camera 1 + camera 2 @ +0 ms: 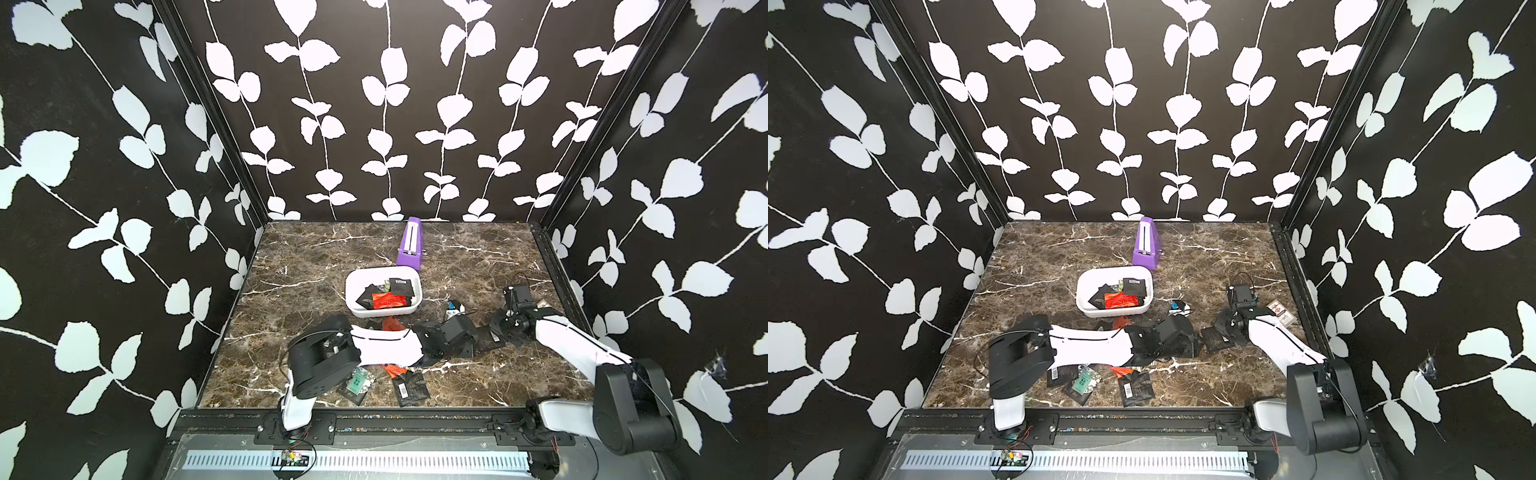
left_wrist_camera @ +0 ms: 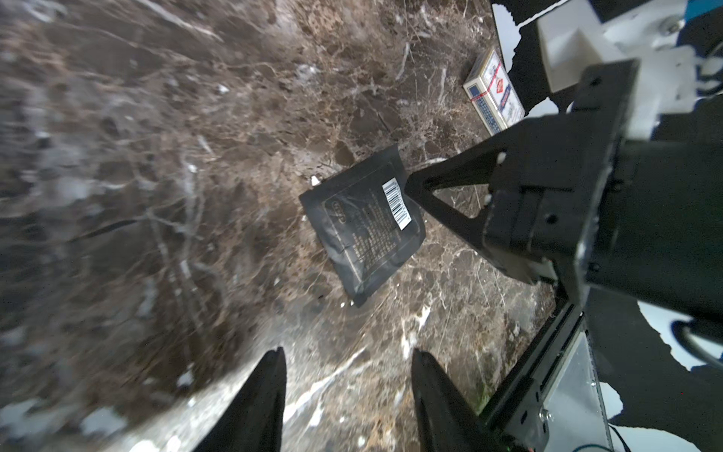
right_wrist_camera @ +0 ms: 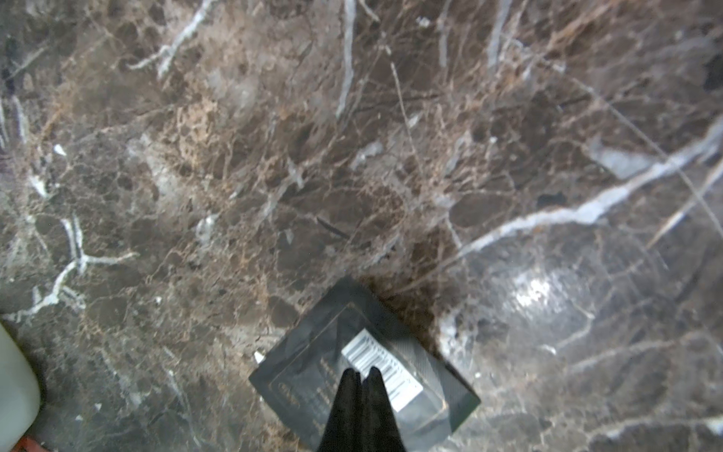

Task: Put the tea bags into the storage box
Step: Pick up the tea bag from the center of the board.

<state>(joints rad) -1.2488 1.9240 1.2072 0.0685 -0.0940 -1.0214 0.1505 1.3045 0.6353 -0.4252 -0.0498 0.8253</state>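
Note:
The white storage box [image 1: 353, 291] [image 1: 1084, 291] sits mid-table and holds several tea bags [image 1: 388, 300], black and red-orange. My right gripper [image 3: 364, 370] [image 1: 496, 333] is shut, its tips pinching a black tea bag with a barcode label [image 3: 313, 371] [image 2: 364, 227] [image 1: 1212, 338] low over the marble right of the box. My left gripper [image 2: 346, 350] [image 1: 471, 344] faces that sachet from close by, open with nothing between its fingers. More tea bags lie near the front edge: a black one [image 1: 411, 388], a red-orange one [image 1: 392, 369] and a green one [image 1: 357, 382].
A long purple box [image 1: 410, 245] stands behind the storage box. A clear-wrapped card pack [image 2: 495, 92] [image 1: 1279, 311] lies by the right wall. A small blue-white object [image 1: 453, 308] rests right of the storage box. Another red-orange sachet [image 1: 390, 323] lies just in front of it, beside the left arm.

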